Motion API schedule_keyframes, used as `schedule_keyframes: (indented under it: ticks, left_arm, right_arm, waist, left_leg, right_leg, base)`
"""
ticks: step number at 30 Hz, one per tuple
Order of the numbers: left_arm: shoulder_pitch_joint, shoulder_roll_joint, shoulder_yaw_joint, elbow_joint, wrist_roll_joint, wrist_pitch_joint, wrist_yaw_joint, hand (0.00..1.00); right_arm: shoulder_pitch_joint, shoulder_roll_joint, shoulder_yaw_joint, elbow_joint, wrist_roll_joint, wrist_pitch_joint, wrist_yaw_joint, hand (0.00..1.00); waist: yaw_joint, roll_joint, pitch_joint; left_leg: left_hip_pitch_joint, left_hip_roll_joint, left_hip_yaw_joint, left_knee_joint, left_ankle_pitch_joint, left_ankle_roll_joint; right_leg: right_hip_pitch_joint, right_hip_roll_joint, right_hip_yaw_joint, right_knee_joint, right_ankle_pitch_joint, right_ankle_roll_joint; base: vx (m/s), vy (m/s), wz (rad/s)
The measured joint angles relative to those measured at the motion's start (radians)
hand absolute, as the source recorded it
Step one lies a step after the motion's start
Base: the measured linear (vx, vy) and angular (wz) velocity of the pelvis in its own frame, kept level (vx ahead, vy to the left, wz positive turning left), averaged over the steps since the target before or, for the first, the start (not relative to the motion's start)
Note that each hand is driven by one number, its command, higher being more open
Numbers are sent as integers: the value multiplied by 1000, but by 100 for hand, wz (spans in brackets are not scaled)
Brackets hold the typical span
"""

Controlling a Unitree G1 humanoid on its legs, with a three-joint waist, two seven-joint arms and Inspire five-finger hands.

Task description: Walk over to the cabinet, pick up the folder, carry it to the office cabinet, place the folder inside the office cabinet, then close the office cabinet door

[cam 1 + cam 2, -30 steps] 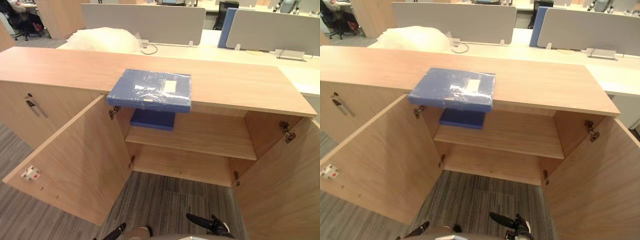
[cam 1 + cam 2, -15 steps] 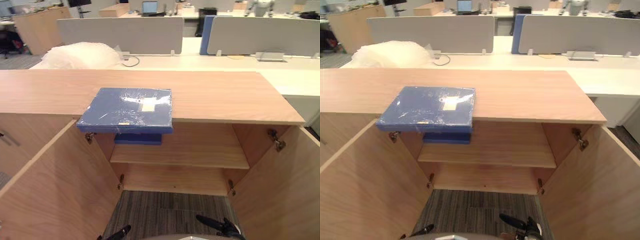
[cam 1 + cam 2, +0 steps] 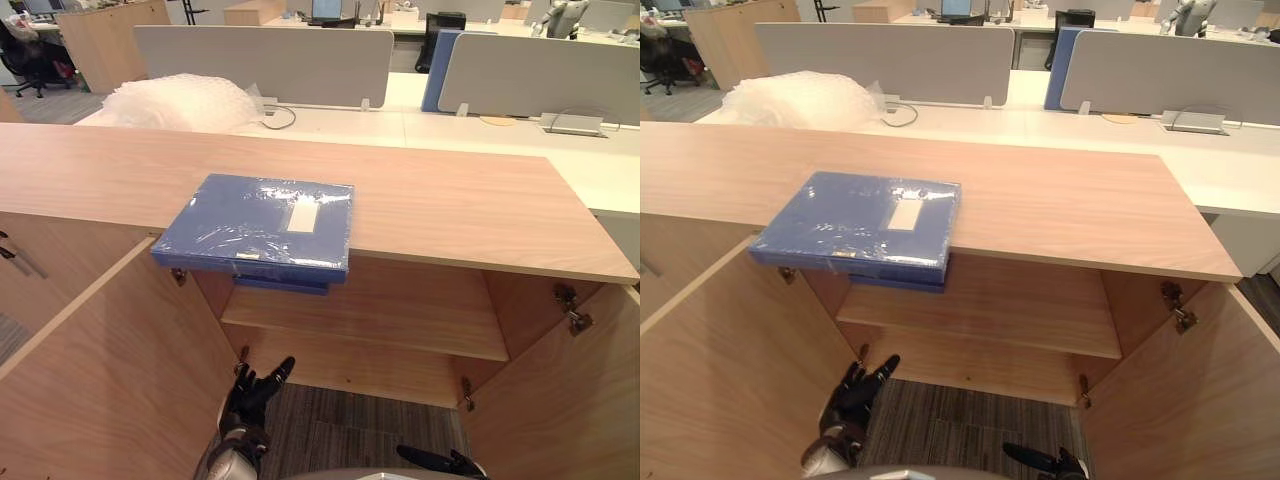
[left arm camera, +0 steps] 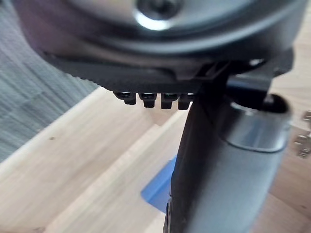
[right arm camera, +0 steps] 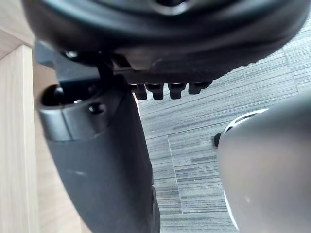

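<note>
A flat blue folder (image 3: 258, 228) wrapped in clear film lies on the wooden cabinet top (image 3: 450, 205), its front edge jutting out over the open compartment. Under it, a second blue folder (image 3: 285, 285) rests on the inner shelf (image 3: 400, 315) and appears again past the thumb in the left wrist view (image 4: 159, 190). My left hand (image 3: 255, 390) is raised in front of the lower compartment, below the folder and apart from it, open with fingers spread. My right hand (image 3: 436, 462) hangs low near the floor, open and holding nothing.
Both cabinet doors stand open: the left door (image 3: 100, 370) and the right door (image 3: 575, 400) flank the gap where I stand. A bundle of bubble wrap (image 3: 180, 100) and grey desk partitions (image 3: 265, 60) lie behind the cabinet. Grey carpet (image 3: 340, 435) covers the floor.
My left hand has come up into view in front of the lower compartment. The camera has shifted; the folder lies where it was. My right hand stays low.
</note>
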Motion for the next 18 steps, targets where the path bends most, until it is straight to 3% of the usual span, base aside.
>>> schedule_keyframes:
  ticks: [5, 11, 18]
  left_arm:
    - [25, 29, -6, -96, 57, -14, 21, 100]
    - [89, 16, -15, -176, 351, 11, 76, 100]
    - [148, -38, -4, -304, 534, 25, 180, 100]
  right_arm:
    - [-4, -3, 32, 5, -38, 1, 0, 100]
    - [-1, 1, 38, 11, -38, 9, -2, 100]
    - [11, 0, 69, 9, -38, 12, -26, 100]
  waist:
    - [5, 8, 3]
    - [30, -3, 7]
    - [55, -11, 10]
  left_leg:
    - [-5, -11, -31, -7, 6, 6]
    - [-5, -17, -103, -35, 35, 11]
    - [-25, -20, -162, -34, 51, 6]
  right_leg:
    - [39, -6, -32, -64, 30, 6]
    - [81, -10, -107, -107, 43, 7]
    - [103, -20, -166, -108, 41, 7]
  base:
    - [5, 34, 20]
    - [-14, -14, 34]
    - [-40, -10, 27]
